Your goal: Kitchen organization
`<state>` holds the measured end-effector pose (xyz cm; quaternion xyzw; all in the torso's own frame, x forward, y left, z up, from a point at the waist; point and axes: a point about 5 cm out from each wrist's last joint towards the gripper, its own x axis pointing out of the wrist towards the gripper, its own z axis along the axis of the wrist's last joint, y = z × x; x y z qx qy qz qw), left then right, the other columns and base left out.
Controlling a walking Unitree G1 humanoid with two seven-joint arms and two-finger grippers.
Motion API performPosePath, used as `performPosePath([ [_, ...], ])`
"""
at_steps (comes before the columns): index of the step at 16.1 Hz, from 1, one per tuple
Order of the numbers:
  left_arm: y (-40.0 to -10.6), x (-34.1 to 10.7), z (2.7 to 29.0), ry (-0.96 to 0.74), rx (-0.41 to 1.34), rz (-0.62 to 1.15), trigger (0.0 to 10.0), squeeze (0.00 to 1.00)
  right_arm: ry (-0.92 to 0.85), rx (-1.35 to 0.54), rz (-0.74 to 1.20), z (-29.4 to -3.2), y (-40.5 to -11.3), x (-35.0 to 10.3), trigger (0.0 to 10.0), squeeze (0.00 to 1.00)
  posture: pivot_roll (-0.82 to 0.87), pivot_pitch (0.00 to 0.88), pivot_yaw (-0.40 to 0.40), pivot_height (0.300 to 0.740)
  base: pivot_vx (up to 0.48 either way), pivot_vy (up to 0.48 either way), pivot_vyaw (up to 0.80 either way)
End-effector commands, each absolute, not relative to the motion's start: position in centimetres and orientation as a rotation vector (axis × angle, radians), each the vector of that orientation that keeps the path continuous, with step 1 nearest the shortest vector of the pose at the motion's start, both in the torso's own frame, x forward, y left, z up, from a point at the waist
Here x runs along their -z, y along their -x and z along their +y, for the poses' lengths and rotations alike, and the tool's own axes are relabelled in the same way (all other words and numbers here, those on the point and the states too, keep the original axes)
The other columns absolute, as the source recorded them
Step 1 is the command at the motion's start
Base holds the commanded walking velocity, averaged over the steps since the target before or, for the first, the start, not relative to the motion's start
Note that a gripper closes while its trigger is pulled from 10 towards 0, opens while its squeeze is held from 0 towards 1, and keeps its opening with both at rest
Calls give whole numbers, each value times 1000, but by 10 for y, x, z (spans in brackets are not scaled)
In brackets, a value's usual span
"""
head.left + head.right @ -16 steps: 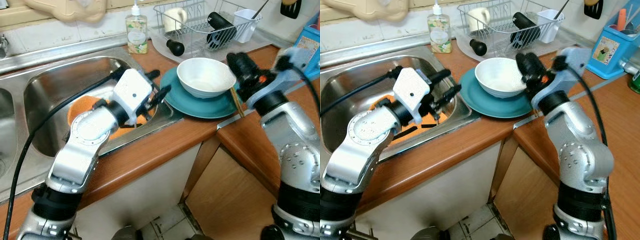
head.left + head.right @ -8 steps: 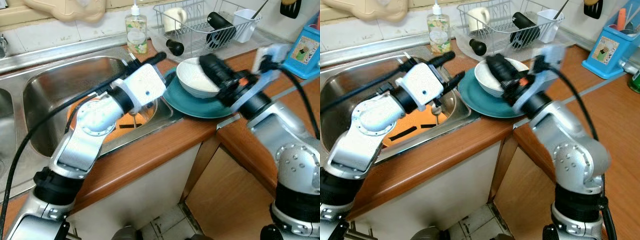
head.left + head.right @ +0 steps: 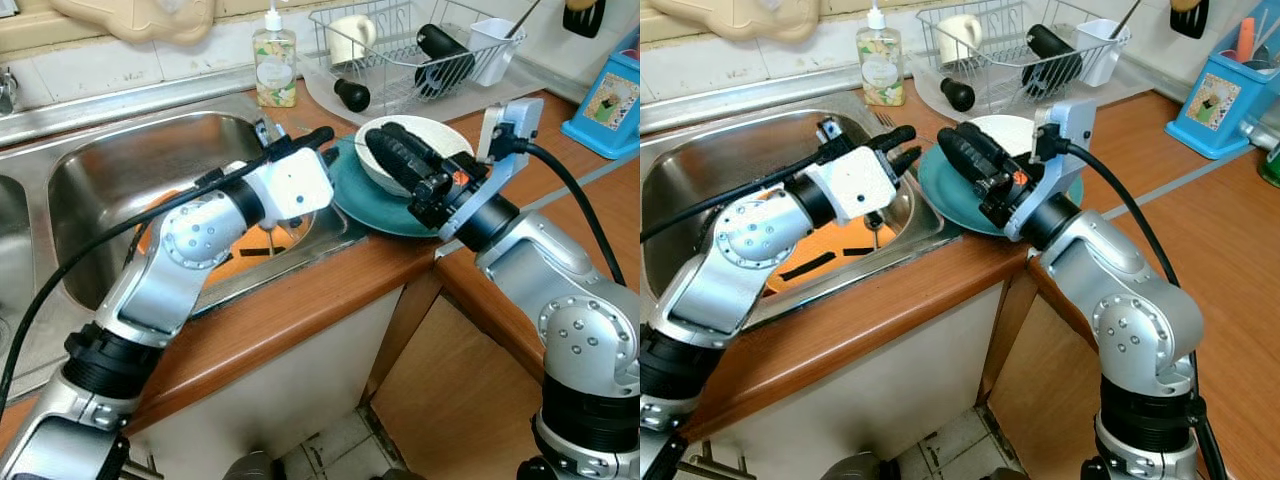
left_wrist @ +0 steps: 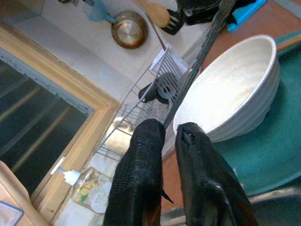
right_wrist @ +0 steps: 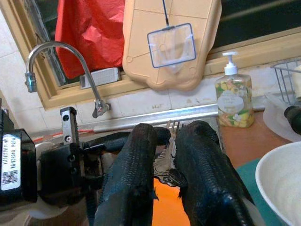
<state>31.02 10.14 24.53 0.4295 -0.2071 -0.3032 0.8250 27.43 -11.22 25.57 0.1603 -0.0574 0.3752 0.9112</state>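
Much of the white bowl [image 3: 440, 135] is covered by the right gripper [image 3: 385, 150], and part of the teal plate [image 3: 375, 205] beneath is hidden by the bowl. The orange item [image 3: 830, 250] in the sink [image 3: 700, 150] is largely masked by the left arm. The fork [image 5: 172, 128] is mostly concealed behind the black fingers [image 5: 136, 160].

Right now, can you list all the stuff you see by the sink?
Bowl: 1, white, on the plate.
Plate: 1, teal, on the counter beside the sink.
Sink: 1, steel, something orange inside.
Fork: 1, metal, between the two claws.
Soap bottle: 1, clear, behind the sink.
Dish rack: 1, wire, holding a mug and cup.
Tap: 1, silver.
Left claw: black, at the plate's edge.
Right claw: black, over the bowl.
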Motion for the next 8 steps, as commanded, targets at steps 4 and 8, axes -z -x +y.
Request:
performPosePath([
  [4,-317,-248,102,-957,609,-444,2588,0,-323,-856,-112,-101,-266,-257,0,0,-60,32,8,740,0,0,0],
  [8,-317,-249,102,-926,631,-450,10000,376,-316,-842,-100,-101,-266,-255,0,0,-58,33,11,740,0,0,0],
])
